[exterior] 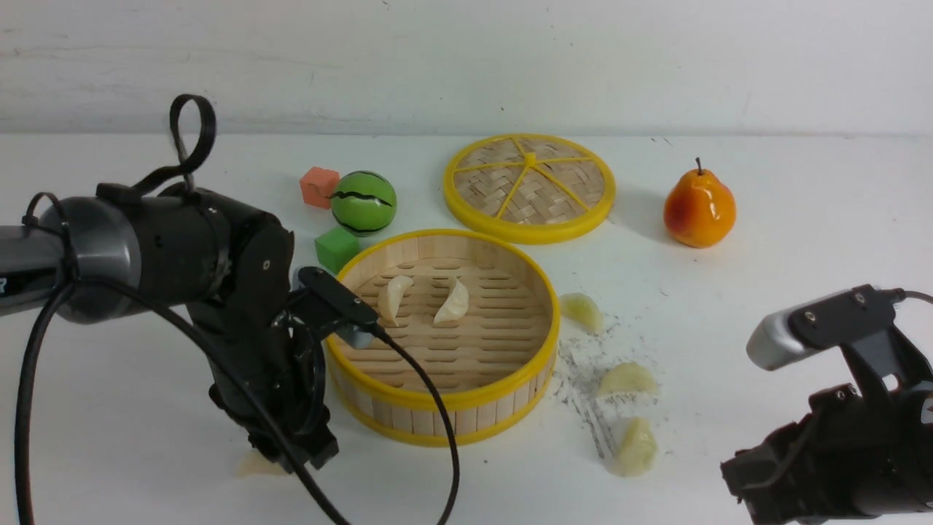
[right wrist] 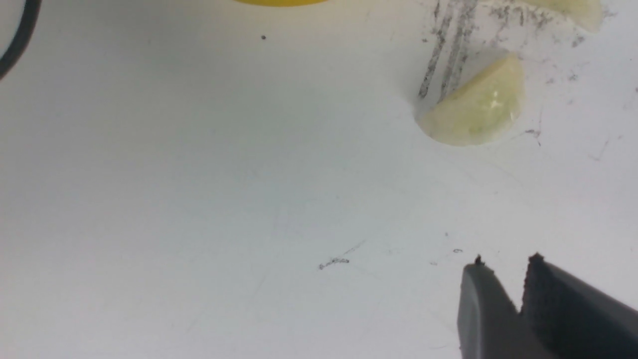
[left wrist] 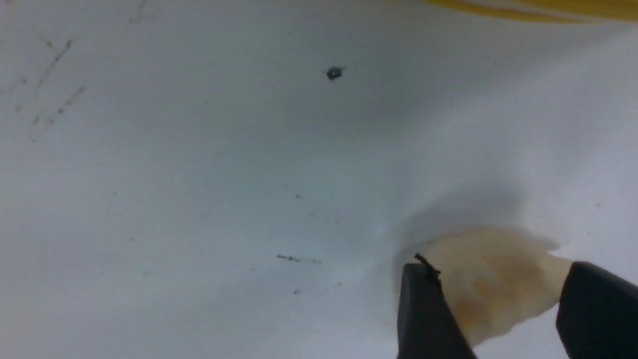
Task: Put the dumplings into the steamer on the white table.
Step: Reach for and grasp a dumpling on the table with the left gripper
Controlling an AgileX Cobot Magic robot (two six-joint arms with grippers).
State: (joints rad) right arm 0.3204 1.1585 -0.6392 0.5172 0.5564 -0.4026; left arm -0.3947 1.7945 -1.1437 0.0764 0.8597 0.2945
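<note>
The steamer stands mid-table on the white table with two cream dumplings inside. Three yellow-green dumplings lie to its right. My left gripper is down at the table, front-left of the steamer. In the left wrist view my left gripper has both fingers touching a cream dumpling, which also shows in the front view. My right gripper is partly open and empty, short of the nearest yellow-green dumpling.
The woven yellow-rimmed lid lies behind the steamer, and a pear stands at the back right. A green striped ball, an orange cube and a green cube sit behind-left of the steamer. Grey scratch marks run among the right-hand dumplings.
</note>
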